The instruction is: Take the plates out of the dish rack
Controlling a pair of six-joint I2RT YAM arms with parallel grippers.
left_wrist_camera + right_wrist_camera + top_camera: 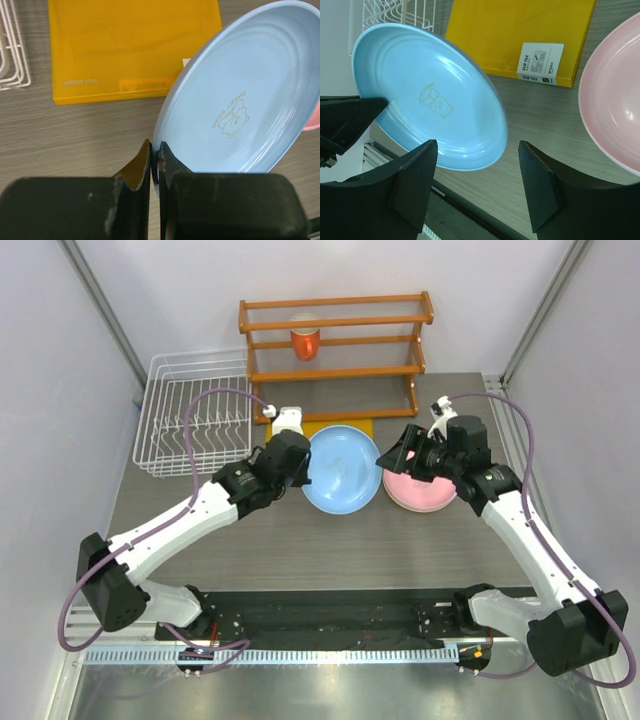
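Over mid-table, my left claw [155, 150] pinches the left rim of the round light blue plastic plate [343, 470], held tilted. My right claw [393, 454] stands spread just beside its right rim, gripping nothing. The round pink plastic plate [425, 495] lies flat at right; the white wire dish rack [190, 425] sits back-left, well apart.

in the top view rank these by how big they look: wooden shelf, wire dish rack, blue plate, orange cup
1. orange wooden shelf
2. white dish rack
3. light blue plate
4. orange cup, farther back but plainly smallest
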